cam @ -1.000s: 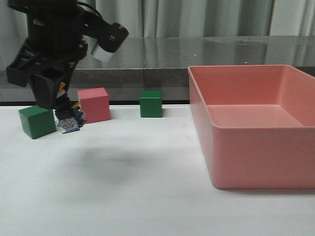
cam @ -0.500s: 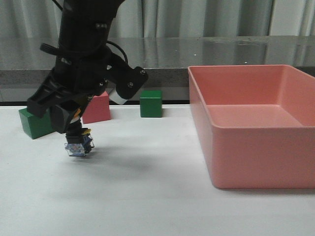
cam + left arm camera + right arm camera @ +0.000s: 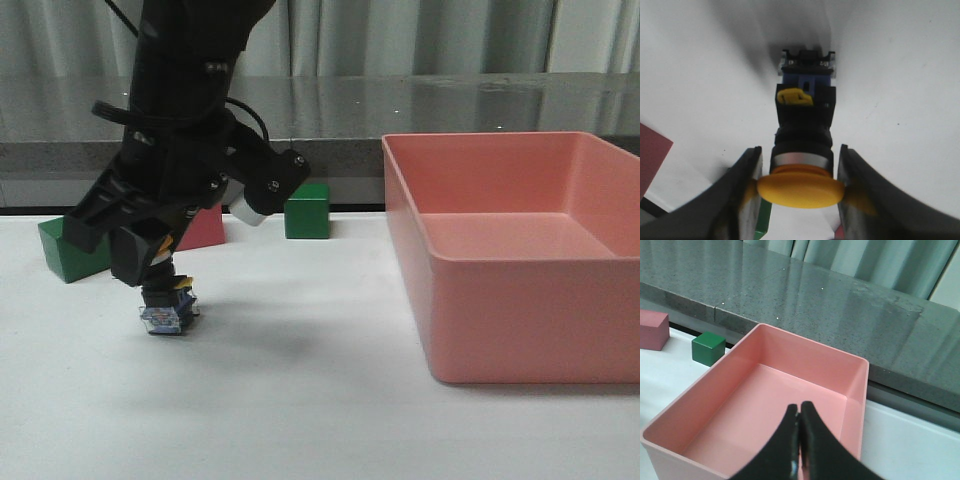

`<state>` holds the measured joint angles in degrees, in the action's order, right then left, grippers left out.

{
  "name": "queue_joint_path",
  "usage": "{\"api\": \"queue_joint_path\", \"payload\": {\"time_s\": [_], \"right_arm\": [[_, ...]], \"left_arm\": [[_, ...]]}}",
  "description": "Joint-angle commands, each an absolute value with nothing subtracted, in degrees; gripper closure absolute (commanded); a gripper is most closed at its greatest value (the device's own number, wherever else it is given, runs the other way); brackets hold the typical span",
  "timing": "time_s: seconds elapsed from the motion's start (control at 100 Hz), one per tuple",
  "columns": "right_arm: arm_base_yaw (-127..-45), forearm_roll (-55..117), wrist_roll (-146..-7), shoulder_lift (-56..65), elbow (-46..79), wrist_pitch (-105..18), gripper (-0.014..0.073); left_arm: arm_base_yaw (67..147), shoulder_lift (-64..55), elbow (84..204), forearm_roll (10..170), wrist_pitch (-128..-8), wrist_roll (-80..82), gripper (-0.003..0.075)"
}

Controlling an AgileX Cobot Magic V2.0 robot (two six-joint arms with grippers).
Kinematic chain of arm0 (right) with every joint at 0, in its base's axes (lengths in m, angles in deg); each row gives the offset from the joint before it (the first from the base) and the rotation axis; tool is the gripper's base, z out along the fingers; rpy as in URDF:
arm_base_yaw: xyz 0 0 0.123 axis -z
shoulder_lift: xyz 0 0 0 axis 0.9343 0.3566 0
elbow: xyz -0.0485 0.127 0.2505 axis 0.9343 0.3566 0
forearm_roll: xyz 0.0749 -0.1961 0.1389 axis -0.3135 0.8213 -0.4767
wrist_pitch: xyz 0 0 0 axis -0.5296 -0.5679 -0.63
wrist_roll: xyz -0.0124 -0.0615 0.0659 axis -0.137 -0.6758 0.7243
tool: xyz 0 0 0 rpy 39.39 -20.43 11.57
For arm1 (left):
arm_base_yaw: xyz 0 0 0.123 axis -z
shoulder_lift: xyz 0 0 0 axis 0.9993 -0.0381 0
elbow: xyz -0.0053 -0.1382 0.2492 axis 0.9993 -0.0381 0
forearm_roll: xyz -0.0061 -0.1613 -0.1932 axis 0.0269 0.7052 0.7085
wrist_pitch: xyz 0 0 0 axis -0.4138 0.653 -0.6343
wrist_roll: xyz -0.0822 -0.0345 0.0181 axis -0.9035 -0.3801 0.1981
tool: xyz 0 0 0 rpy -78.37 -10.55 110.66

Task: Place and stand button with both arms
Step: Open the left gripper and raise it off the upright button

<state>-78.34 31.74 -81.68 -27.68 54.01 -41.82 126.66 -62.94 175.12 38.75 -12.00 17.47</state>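
Note:
The button (image 3: 168,312) hangs upright under my left gripper (image 3: 160,285), its clear bluish base down at the white table, in front of the cubes at the left. In the left wrist view the two fingers (image 3: 747,175) press on either side of the yellow cap of the button (image 3: 802,125), with the silver ring, black body and blue base beyond; my left gripper (image 3: 800,167) is shut on it. I cannot tell if the base touches the table. My right gripper (image 3: 799,408) is shut and empty above the pink bin (image 3: 765,405); it is out of the front view.
A large pink bin (image 3: 520,330) fills the right side of the table. A green cube (image 3: 68,250), a red cube (image 3: 205,230) and another green cube (image 3: 306,210) stand behind the button. The second green cube (image 3: 707,348) and the red cube (image 3: 652,329) also show in the right wrist view.
My left arm has carried the button from beside the cubes toward the front and right, and lowered it to the table surface.

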Motion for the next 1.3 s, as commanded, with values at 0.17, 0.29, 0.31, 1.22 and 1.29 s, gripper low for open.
{"api": "queue_joint_path", "payload": {"time_s": [0.17,0.29,0.31,1.22,1.29], "right_arm": [[-78.0,31.4,-81.7,-27.7,52.4,-37.7,0.0703],[-78.0,31.4,-81.7,-27.7,52.4,-37.7,0.0703],[-78.0,31.4,-81.7,-27.7,52.4,-37.7,0.0703],[-78.0,31.4,-81.7,-27.7,52.4,-37.7,0.0703],[-78.0,31.4,-81.7,-27.7,52.4,-37.7,0.0703]], "left_arm": [[127.1,-59.9,176.7,38.5,-11.0,17.4,0.0738],[127.1,-59.9,176.7,39.1,-11.0,17.4,0.0698],[127.1,-59.9,176.7,39.1,-11.0,17.4,0.0680],[125.8,-55.2,176.7,37.2,-8.8,17.3,0.0111],[124.8,-53.6,176.7,37.5,-8.8,17.2,0.0111]]}}
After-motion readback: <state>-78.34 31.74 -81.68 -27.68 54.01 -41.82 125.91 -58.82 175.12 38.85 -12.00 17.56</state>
